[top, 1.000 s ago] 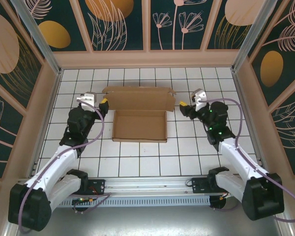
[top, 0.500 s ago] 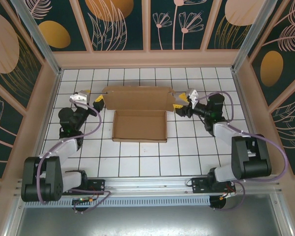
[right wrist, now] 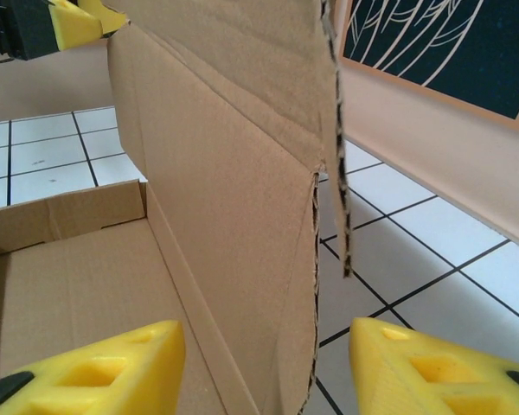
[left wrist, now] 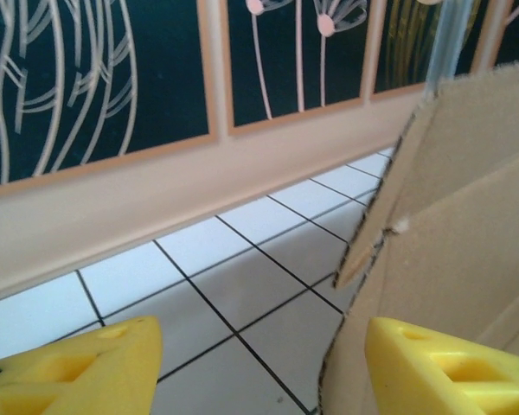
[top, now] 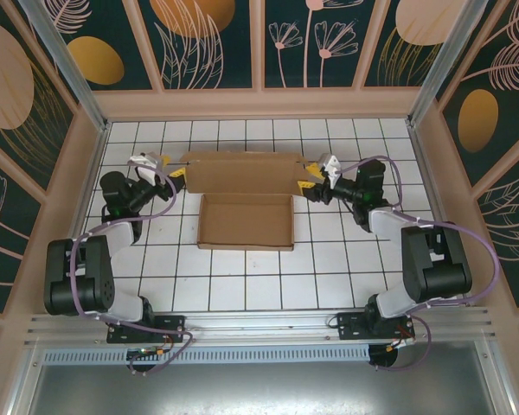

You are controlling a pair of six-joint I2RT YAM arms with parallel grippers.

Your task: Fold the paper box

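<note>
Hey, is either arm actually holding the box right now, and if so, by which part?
Nothing is gripped yet. The left gripper and right gripper each straddle a side edge of the raised lid of the paper box, jaws open.

**Setting:** robot test cell, a lab-type enclosure. We enter as evidence:

- a tiled floor (top: 242, 277), white squares ruled by a black grid and walled on three sides
- wall panels (top: 216, 43) printed with pale botanical line drawings and orange ovals on dark teal, set in beige trim (top: 259, 104)
- aluminium corner posts (top: 65, 65)
- a metal rail (top: 259, 322) along the near edge, where we count two arm bases (top: 147, 327) bolted side by side
- a slotted cable duct (top: 268, 354) below the rail
- purple cables (top: 493, 259) looped along both arms
</note>
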